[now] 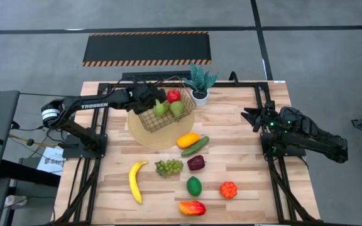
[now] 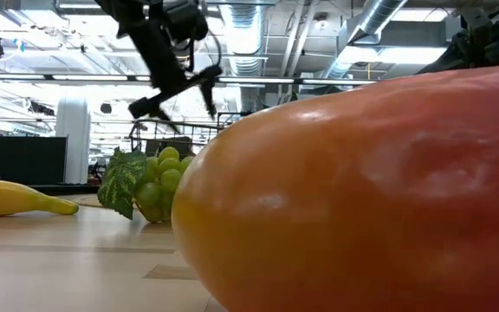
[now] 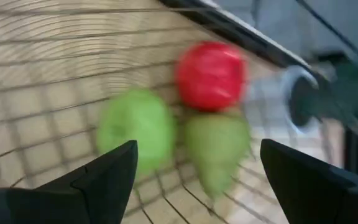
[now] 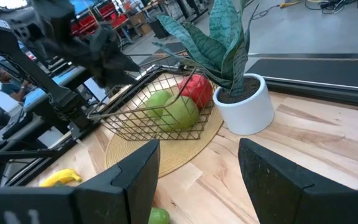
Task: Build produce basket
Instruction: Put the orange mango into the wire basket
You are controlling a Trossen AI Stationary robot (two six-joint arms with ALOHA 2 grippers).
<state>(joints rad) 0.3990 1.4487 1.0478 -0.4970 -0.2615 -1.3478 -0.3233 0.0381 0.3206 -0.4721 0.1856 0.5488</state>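
Note:
The gold wire basket (image 1: 148,119) stands on a round tan mat (image 1: 159,137) at the table's far middle. In it lie a red apple (image 1: 174,95) and two green fruits (image 1: 161,110) (image 1: 178,108), which the left wrist view also shows: the apple (image 3: 210,74) and the green pieces (image 3: 135,127) (image 3: 216,146). My left gripper (image 1: 144,94) hovers open above the basket's left part, its fingers (image 3: 114,168) spread with nothing between them. At the table's right edge my right gripper (image 1: 253,116) waits open (image 4: 197,168). The other produce lies on the table in front of the mat.
A potted plant (image 1: 200,83) stands right of the basket. On the near half lie a banana (image 1: 136,181), grapes (image 1: 168,167), a yellow-orange piece (image 1: 188,139), a cucumber (image 1: 197,147), a purple piece (image 1: 196,162), a green piece (image 1: 194,186), an orange piece (image 1: 229,189) and a mango (image 1: 191,208).

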